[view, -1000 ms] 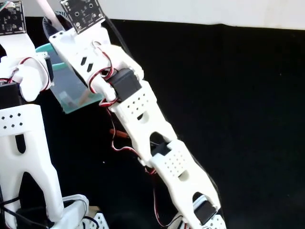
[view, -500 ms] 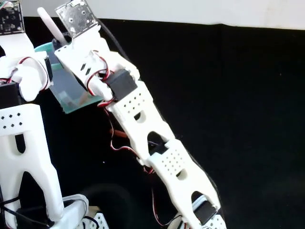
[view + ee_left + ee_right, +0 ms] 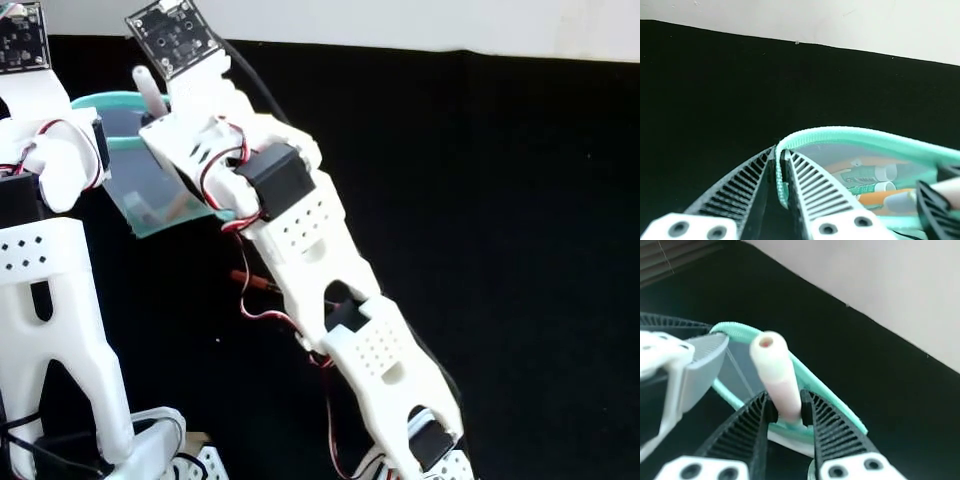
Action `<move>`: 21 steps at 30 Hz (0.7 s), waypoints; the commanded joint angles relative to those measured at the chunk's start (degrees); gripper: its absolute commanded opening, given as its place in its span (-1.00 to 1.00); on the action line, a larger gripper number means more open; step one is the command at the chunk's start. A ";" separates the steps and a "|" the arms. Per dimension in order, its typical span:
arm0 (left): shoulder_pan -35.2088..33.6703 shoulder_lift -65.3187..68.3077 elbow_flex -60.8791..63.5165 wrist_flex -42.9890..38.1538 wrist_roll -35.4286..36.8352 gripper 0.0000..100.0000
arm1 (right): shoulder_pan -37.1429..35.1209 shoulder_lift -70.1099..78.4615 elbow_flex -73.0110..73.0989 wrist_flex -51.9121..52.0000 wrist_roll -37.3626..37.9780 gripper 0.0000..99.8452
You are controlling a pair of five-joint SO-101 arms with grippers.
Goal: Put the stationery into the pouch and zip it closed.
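White perforated arm shells [image 3: 300, 235] carry black servos [image 3: 275, 180], red-and-white cables [image 3: 255, 284] and ribbed black claw fingers [image 3: 747, 427].

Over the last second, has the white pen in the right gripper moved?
Yes. In the high view the white pen has shifted rightward and lower against the pouch, which stayed put.

Robot lab: black table [image 3: 520, 250], white wall [image 3: 400, 20].

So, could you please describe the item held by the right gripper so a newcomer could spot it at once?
On the black table, find the clear pouch with the mint-green zip, its rim pinched by the left gripper. At its opening, the right gripper clamps a pale, whitish-pink tube standing up, unlike the orange and green pens lying inside.
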 commanded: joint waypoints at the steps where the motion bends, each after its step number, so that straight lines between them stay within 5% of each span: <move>1: -1.54 4.26 3.12 -0.35 -0.35 -0.99 | -0.84 -4.53 -5.93 1.19 0.79 -0.97; 4: -1.54 4.26 3.12 -0.35 -0.35 -0.99 | -1.80 -4.35 -5.93 1.19 0.79 -0.92; 12: -1.54 4.18 3.12 -0.35 -0.44 -0.99 | -2.24 -4.62 -5.93 0.40 0.70 -0.28; 21: -1.54 4.09 3.12 -0.35 -0.44 -0.99 | -1.27 -7.69 -5.93 0.13 0.70 -0.24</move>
